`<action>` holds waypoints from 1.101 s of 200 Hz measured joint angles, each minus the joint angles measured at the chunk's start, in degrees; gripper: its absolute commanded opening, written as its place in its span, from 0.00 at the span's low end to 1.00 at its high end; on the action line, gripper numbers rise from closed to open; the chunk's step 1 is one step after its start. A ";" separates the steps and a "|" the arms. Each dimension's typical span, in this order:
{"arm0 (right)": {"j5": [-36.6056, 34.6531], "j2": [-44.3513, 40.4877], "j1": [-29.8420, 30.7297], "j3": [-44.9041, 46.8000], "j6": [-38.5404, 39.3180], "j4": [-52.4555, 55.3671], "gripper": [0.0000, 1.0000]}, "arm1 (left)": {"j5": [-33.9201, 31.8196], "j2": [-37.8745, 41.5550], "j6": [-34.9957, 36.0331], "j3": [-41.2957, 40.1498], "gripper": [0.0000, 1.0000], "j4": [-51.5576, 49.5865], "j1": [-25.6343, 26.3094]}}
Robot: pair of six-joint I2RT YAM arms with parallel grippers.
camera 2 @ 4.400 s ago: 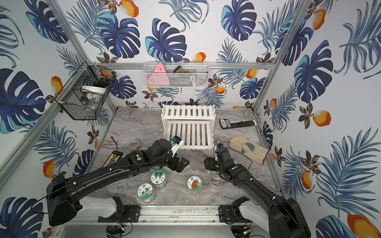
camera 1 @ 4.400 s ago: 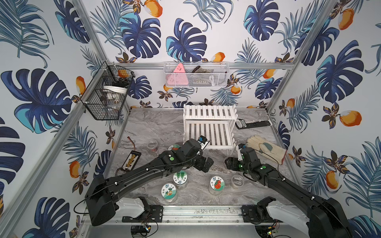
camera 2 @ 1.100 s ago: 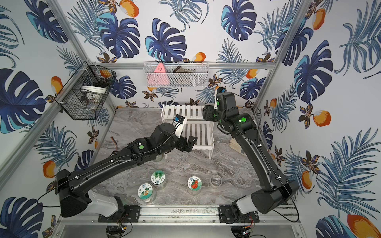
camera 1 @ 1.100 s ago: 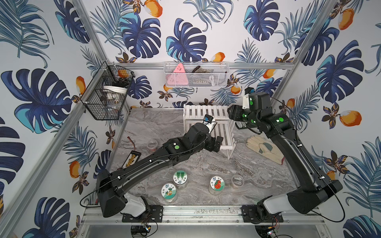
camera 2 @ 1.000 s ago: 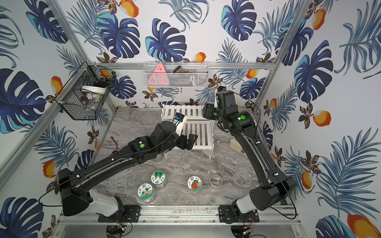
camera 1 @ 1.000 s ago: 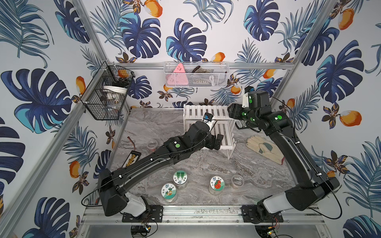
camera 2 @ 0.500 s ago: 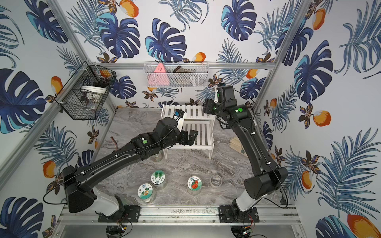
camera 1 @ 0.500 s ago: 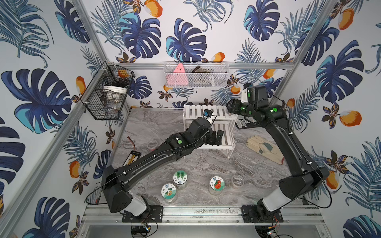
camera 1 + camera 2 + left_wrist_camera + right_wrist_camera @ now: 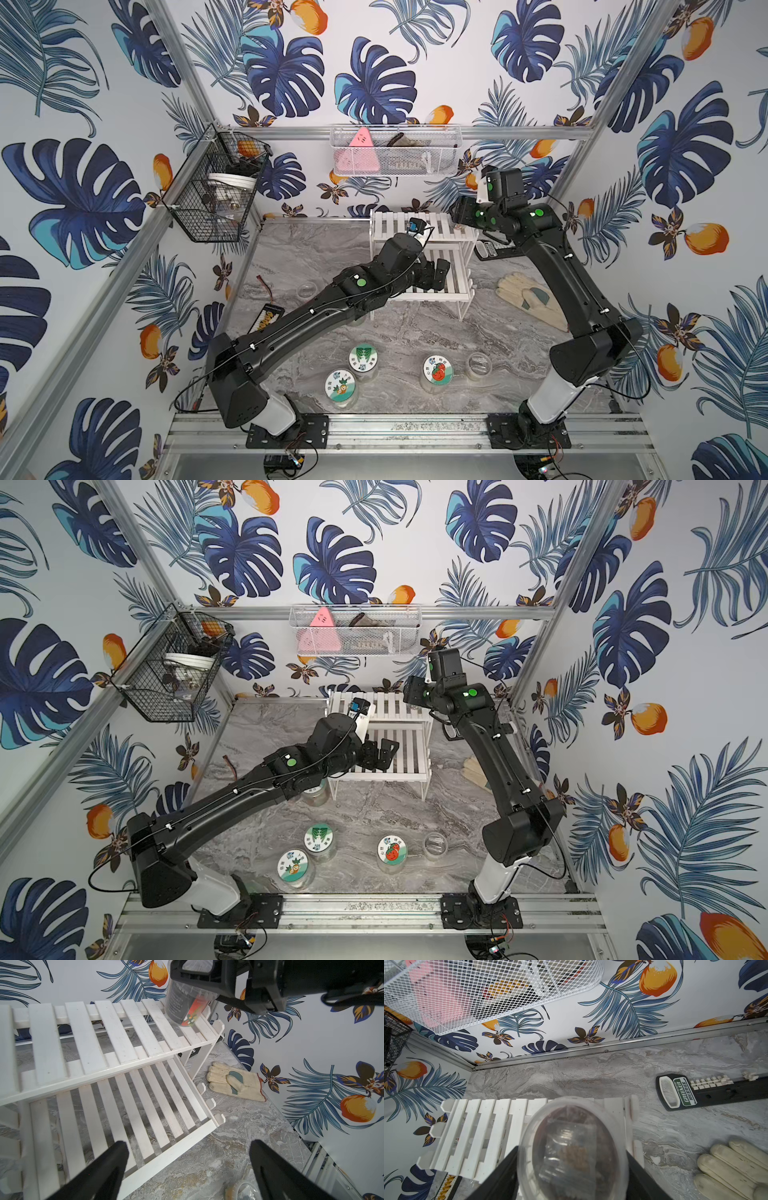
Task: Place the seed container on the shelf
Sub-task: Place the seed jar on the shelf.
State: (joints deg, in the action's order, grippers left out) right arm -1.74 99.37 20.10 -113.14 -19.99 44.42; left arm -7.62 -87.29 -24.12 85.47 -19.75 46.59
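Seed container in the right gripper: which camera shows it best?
Left wrist view: it shows the seed container side-on, label visible, clamped in the right gripper over the top tier of the shelf. Right wrist shows only a blurred end-on close-up. In both top views the gripper mostly hides it.

Top views: high at front, looking down on whole scene. L/R wrist cams close-in; both share shelf, glove.
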 measured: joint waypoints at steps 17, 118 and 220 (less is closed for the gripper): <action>-0.76 0.28 -0.04 -0.68 0.00 0.70 0.72 | 0.24 -0.15 -0.09 0.11 0.99 0.02 -0.13; -2.45 2.14 -0.15 -4.68 -2.05 5.70 0.79 | 1.49 -0.81 -0.20 0.79 0.99 -0.07 -0.39; -2.12 2.03 -0.15 -6.34 -2.34 7.54 0.73 | 1.79 -0.94 -0.26 1.11 0.99 -0.39 -0.81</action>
State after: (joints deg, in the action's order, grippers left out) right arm -3.86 101.41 19.94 -119.48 -22.33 51.96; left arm -5.82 -88.23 -24.38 86.59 -20.14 45.78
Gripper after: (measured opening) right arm 0.718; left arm 0.987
